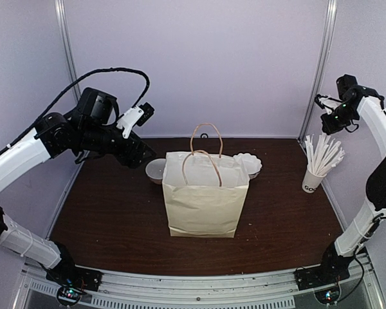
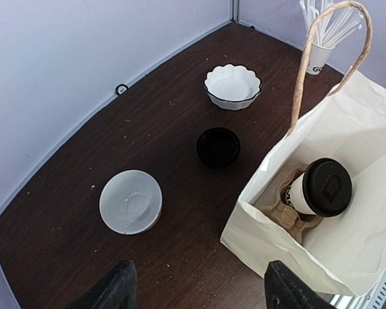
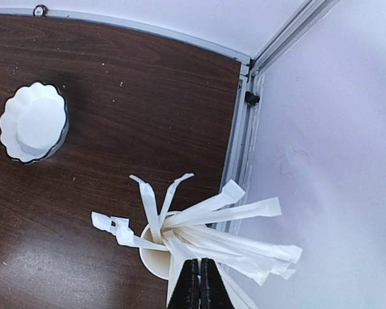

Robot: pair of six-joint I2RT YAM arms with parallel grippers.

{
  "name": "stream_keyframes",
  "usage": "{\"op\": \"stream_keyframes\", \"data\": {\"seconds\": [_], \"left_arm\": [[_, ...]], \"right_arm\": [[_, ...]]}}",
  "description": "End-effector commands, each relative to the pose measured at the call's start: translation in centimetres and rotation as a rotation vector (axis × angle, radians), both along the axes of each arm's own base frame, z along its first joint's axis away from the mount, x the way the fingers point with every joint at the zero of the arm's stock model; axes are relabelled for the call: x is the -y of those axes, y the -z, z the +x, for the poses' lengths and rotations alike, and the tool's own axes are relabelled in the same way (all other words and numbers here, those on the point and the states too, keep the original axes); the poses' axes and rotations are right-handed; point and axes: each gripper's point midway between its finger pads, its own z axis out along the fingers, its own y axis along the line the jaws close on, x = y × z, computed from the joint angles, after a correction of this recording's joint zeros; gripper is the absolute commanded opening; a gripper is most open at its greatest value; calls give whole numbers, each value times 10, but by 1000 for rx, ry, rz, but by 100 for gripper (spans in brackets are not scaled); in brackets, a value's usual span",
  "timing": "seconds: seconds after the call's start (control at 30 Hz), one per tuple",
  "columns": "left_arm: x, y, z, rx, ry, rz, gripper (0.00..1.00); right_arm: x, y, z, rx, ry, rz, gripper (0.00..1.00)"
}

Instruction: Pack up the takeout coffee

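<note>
I saw the takeout coffee point(image 2: 312, 192) lidded inside the paper bag point(image 2: 363, 116), lower right of the left wrist frame. The left end effector point(image 2: 201, 288) was spread and the right end effector point(image 3: 199, 286) pressed together (near the white sticks point(image 3: 235, 212)).

The top external view looks from above and behind the two black arm bases point(image 1: 71, 278), down and forward over the whole dark brown wooden table point(image 1: 109, 219) to its far edge; it is the widest and most distant view. The left wrist view sits high over the table's far left part. It is tilted toward the far right corner and sees inside the cream paper bag with looped handles point(image 2: 264, 250), onto the white paper cup with round black plastic lid point(image 2: 318, 188). The right wrist view looks down at a slant, close above the white paper cup of white wrapped sticks point(image 3: 156, 259) at the right edge. All three views share that cup and the scalloped white ceramic bowl point(image 3: 33, 122).
</note>
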Motion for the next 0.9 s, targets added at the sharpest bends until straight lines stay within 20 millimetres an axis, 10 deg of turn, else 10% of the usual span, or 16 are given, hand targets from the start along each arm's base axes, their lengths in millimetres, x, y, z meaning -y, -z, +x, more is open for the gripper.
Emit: {"op": "stream_keyframes", "data": {"seconds": [0.0,0.33,0.87], "left_arm": [[9,-17,5,40,23,-38,72],[11,-19,5,39,29,-44,72],[7,-27,9,63,12,-16,72]], "right_arm": [[1,-42,-21,81,4,-32,0],[0,-63,-27,145,-1,-42,0],[-30,-184,-80,450,-64,24,0]]}}
